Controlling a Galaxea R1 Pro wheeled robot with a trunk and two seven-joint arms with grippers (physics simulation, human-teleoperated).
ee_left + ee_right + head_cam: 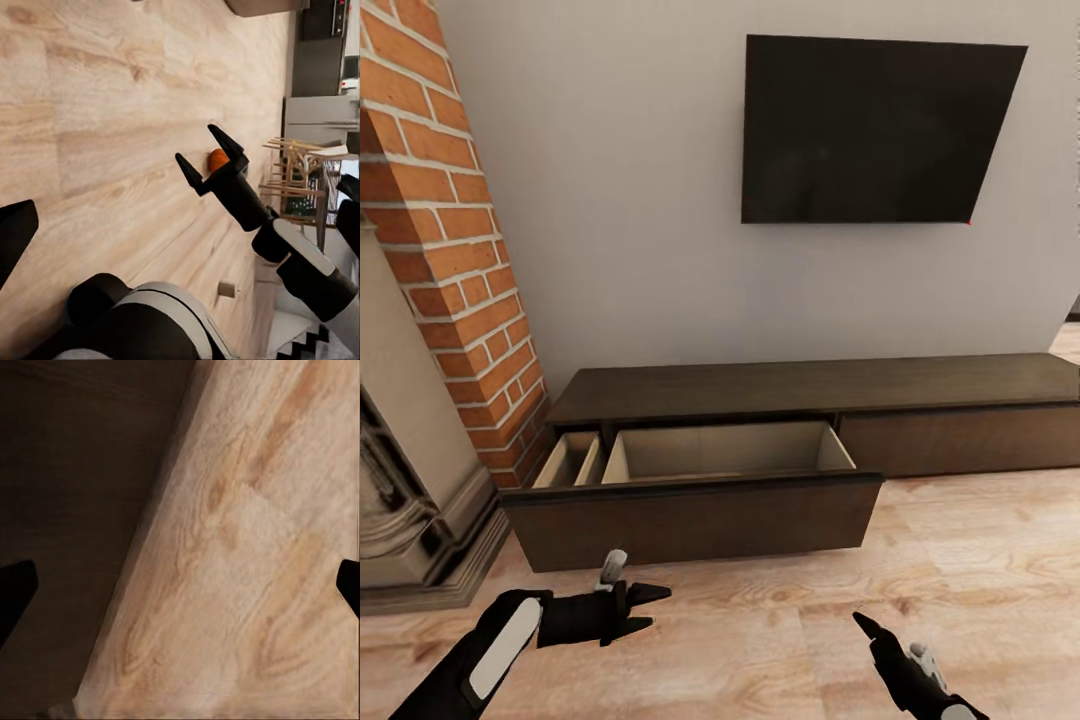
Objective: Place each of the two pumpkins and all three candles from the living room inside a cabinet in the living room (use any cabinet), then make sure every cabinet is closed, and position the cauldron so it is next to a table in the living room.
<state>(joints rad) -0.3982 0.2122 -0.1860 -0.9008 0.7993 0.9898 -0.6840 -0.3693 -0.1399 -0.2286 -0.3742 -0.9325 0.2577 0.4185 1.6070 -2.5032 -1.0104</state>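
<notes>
The robot is facing the cabinet, a long, low, dark brown unit sitting on the wood floor against a pale wall, under a dark screen that is hanging above it. Its wide left drawer is standing pulled out, showing a pale beige inside with nothing lying in the part that is showing; the drawer front to the right is sitting flush. A brick column is rising just beside the cabinet's left end.

The left claw is hovering low over the floor in front of the open drawer, its fingers spread apart and gripping nothing. The right claw is also hanging over the floor with its fingers apart and empty. In the left wrist view, a pumpkin is lying on the floor beyond the right claw's fingertips, partly hidden by them, with wooden chairs standing farther off
</notes>
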